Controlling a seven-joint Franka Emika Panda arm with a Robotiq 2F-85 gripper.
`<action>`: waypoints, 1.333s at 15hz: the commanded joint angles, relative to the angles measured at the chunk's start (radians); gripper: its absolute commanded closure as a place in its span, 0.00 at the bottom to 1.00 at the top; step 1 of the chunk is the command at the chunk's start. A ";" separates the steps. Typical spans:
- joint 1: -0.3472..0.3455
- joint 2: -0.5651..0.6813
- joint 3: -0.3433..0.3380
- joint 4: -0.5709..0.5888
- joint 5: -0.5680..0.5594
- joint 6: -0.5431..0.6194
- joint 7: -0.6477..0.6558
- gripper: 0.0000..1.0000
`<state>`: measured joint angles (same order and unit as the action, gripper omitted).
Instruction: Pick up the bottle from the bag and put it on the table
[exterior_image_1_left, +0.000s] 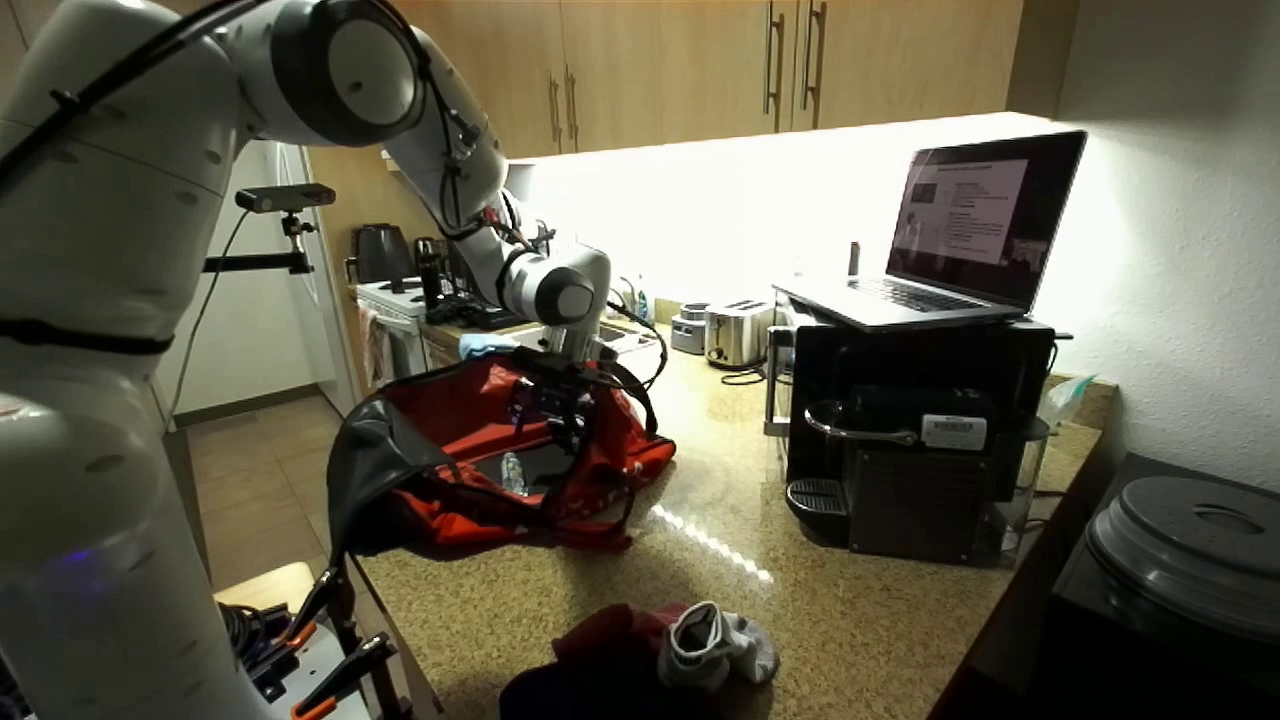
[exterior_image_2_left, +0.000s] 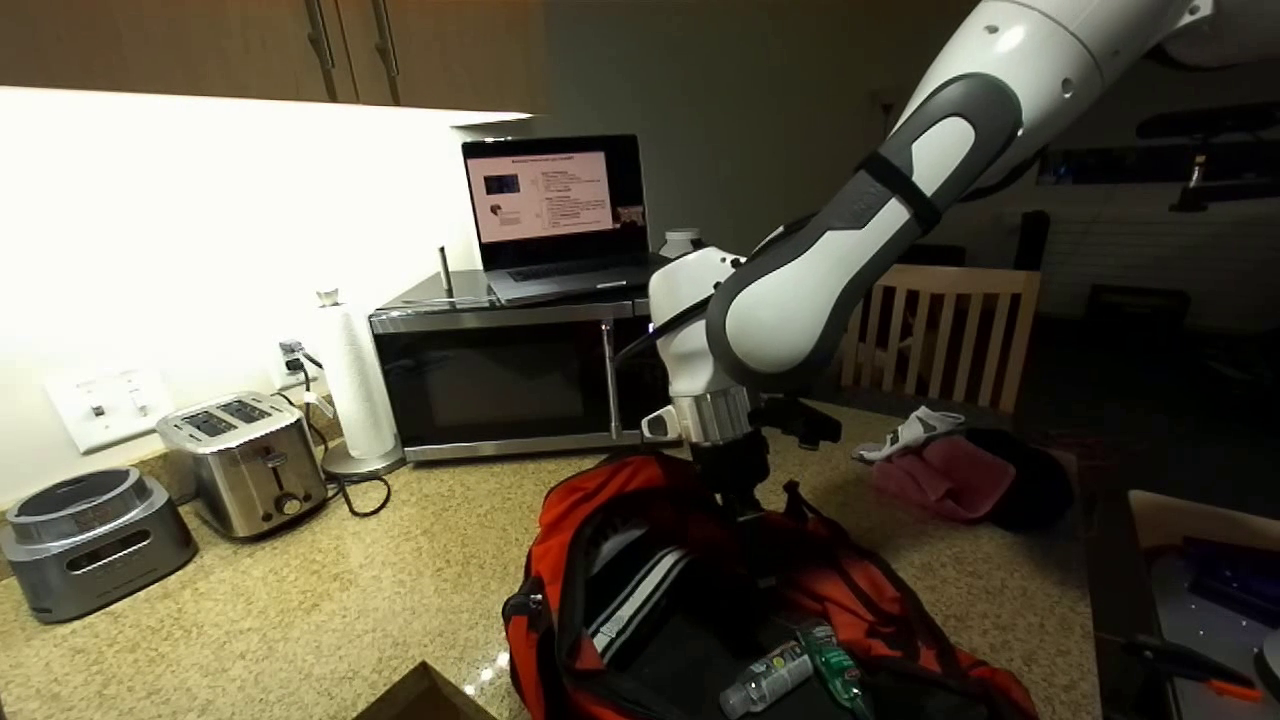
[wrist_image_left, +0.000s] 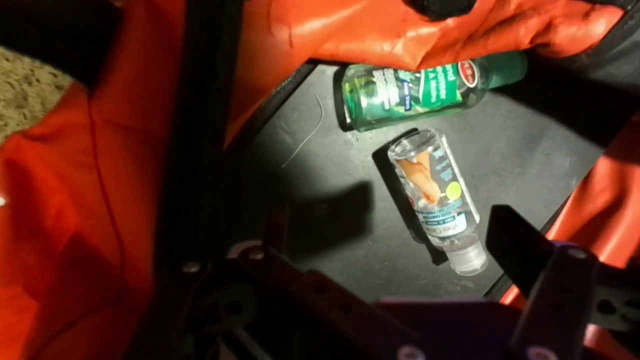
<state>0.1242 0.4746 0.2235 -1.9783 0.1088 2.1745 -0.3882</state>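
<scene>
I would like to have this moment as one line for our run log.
claw open at red bag, holding nothing; clear bottle lying inside; green bottle lying beside it; placing on table not yet done

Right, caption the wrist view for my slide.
Open gripper facing a clear bottle and a partly covered green bottle, both lying inside the red bag.

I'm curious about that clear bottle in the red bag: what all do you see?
The clear bottle looks like see-through plastic, with its translucent cap on and a colorful label. It lies on its side on the dark floor of the red bag, beside but not touching the green bottle. The open gripper doesn't touch it.
</scene>
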 joint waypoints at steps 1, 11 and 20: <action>-0.004 0.045 0.005 0.020 0.022 0.032 0.035 0.00; -0.042 0.036 0.002 0.000 0.014 0.028 -0.027 0.00; -0.042 0.019 0.089 -0.014 0.028 0.012 -0.175 0.00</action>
<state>0.1012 0.5305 0.2803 -1.9517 0.1109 2.1807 -0.4865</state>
